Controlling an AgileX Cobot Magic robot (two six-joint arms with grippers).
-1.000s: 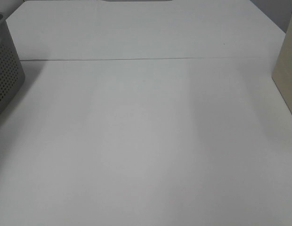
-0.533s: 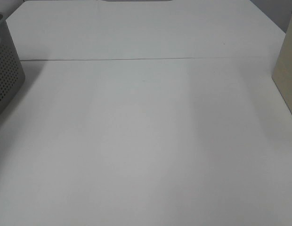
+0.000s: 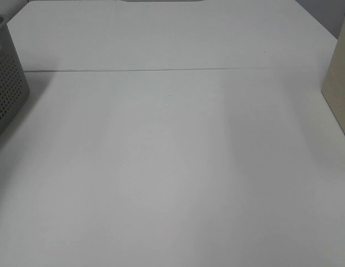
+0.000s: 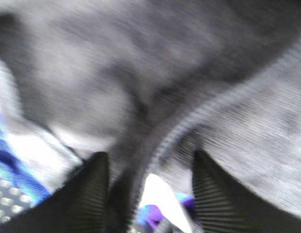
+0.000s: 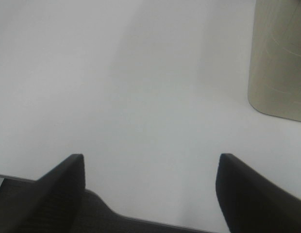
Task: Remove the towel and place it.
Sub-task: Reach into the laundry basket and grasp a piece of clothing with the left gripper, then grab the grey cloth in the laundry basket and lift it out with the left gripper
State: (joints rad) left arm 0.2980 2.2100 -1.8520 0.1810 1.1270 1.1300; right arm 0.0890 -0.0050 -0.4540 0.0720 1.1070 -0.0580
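Blurred towel (image 4: 213, 111) fold, left tool (image 4: 149, 160) astride (jaws apart)

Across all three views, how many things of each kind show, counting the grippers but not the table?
Towel: 1
Perforated grey basket: 1
Beige container: 1
Grippers: 2 (left gripper, right gripper)
Total: 5
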